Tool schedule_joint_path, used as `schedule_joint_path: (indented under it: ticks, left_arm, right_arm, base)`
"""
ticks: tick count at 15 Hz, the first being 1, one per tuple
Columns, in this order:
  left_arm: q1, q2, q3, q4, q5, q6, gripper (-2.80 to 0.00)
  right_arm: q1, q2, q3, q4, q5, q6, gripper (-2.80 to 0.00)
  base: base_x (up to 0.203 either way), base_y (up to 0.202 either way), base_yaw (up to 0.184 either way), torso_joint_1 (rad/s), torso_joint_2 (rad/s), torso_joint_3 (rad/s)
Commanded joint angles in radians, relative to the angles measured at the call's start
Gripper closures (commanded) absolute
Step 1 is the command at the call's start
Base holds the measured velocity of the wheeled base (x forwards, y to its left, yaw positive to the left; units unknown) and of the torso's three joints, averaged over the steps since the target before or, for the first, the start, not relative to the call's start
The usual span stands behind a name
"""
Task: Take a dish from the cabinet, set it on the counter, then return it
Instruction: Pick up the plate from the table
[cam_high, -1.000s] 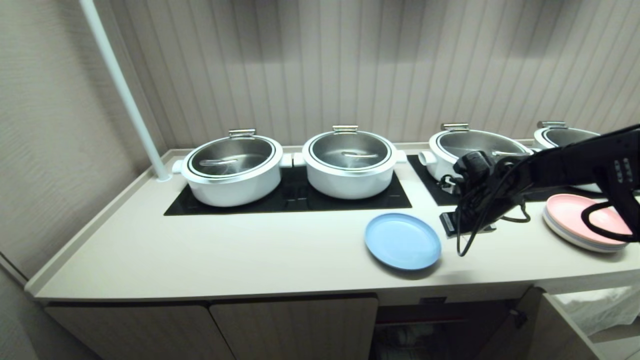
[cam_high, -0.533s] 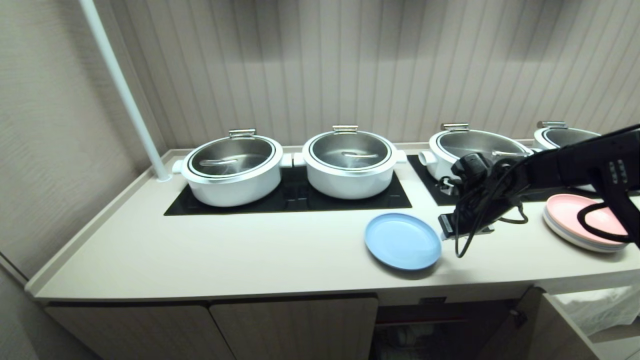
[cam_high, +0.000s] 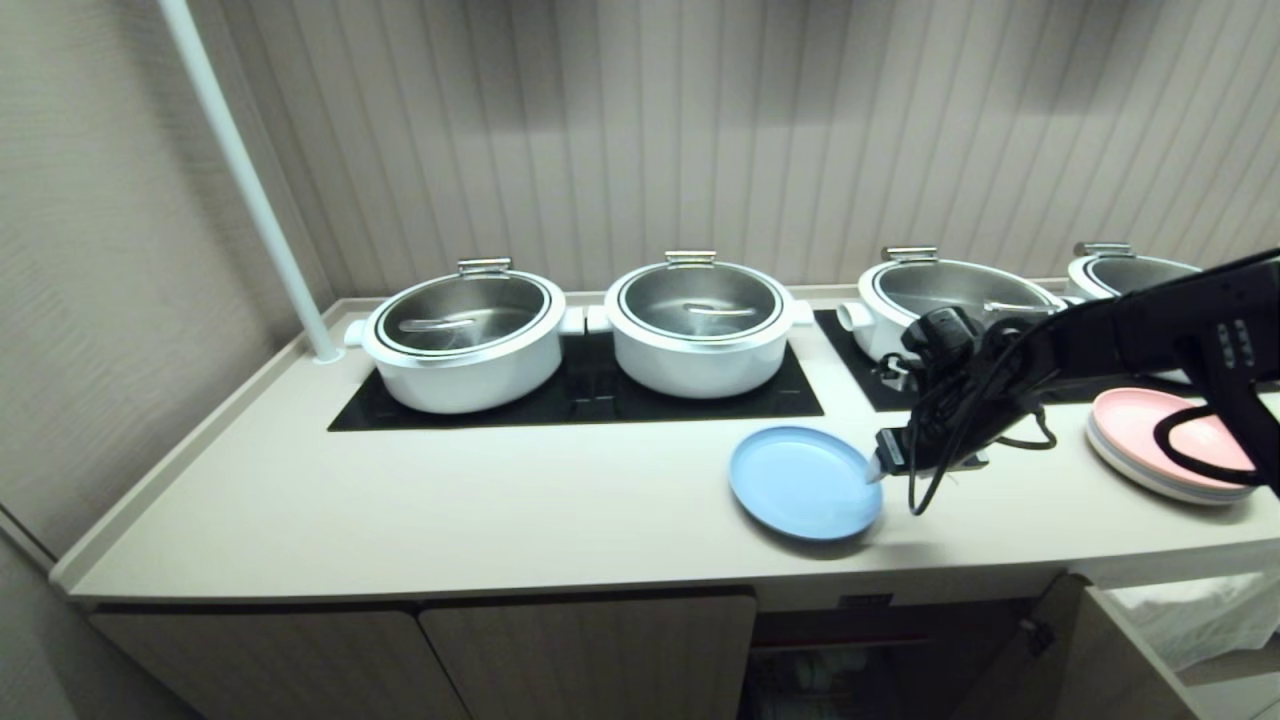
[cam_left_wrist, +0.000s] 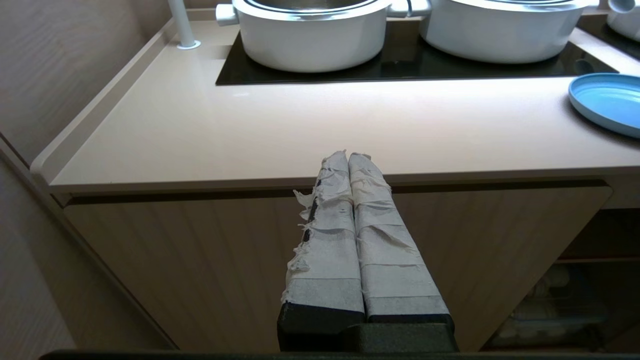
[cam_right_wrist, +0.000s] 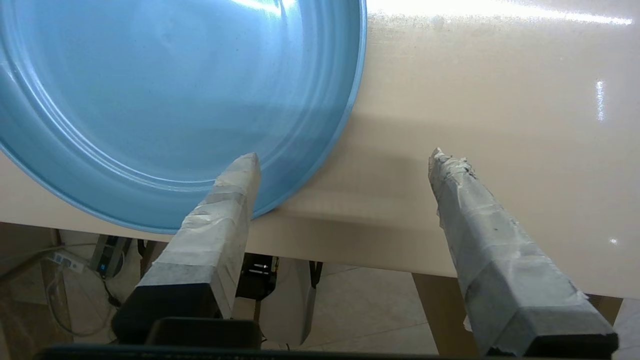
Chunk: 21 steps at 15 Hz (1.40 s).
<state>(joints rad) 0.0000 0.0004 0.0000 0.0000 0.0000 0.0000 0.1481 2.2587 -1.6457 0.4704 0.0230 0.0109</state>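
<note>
The light-blue dish (cam_high: 805, 483) lies flat on the cream counter (cam_high: 500, 500), near its front edge. My right gripper (cam_high: 880, 462) hovers at the dish's right rim and stands open, holding nothing. In the right wrist view the dish (cam_right_wrist: 165, 95) fills one side; one taped finger (cam_right_wrist: 225, 200) is over its rim, the other over bare counter, with the gripper (cam_right_wrist: 345, 155) spread wide. My left gripper (cam_left_wrist: 348, 155) is shut on nothing, parked low before the cabinet door (cam_left_wrist: 200, 250). Below the counter the cabinet (cam_high: 580, 650) shows a dark open bay under the dish.
Several white lidded pots (cam_high: 465, 340) stand on black cooktop panels (cam_high: 590, 395) behind the dish. A stack of plates with a pink one uppermost (cam_high: 1165, 440) sits at the right end. A white pole (cam_high: 250, 190) rises at the back left corner.
The right gripper's fingers have spread apart at the dish's right rim, and a pale fingertip now shows over the rim. The dish and the arm have stayed in place.
</note>
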Motion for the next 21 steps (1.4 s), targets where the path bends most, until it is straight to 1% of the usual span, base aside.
schedule_joint_path:
  ticks: [1, 6, 9, 10, 15, 21]
  left_arm:
    - [0.0, 0.0, 0.0, 0.0, 0.0, 0.0, 0.0]
    - [0.0, 0.0, 0.0, 0.0, 0.0, 0.0, 0.0]
    - [0.0, 0.0, 0.0, 0.0, 0.0, 0.0, 0.0]
    - [0.0, 0.0, 0.0, 0.0, 0.0, 0.0, 0.0]
    - [0.0, 0.0, 0.0, 0.0, 0.0, 0.0, 0.0]
    - [0.0, 0.0, 0.0, 0.0, 0.0, 0.0, 0.0]
  right_arm:
    - [0.001, -0.001, -0.002, 0.002, 0.002, 0.001, -2.8]
    - [0.001, 0.023, -0.005, -0.006, 0.002, 0.009, -2.8]
    - [0.002, 0.054, -0.042, -0.031, 0.002, 0.062, -2.8]
    - [0.002, 0.068, -0.056, -0.031, 0.002, 0.065, -2.8]
    - [0.007, 0.119, -0.098, -0.042, 0.0, 0.066, -2.8]
    - [0.022, 0.16, -0.109, -0.107, 0.003, 0.064, -2.8]
  base:
    - [0.0, 0.0, 0.0, 0.0, 0.0, 0.0]
    - [0.0, 0.0, 0.0, 0.0, 0.0, 0.0]
    - [0.0, 0.0, 0.0, 0.0, 0.0, 0.0]
    - [0.0, 0.0, 0.0, 0.0, 0.0, 0.0]
    - [0.0, 0.0, 0.0, 0.0, 0.0, 0.0]
    - [0.0, 0.0, 0.0, 0.0, 0.0, 0.0]
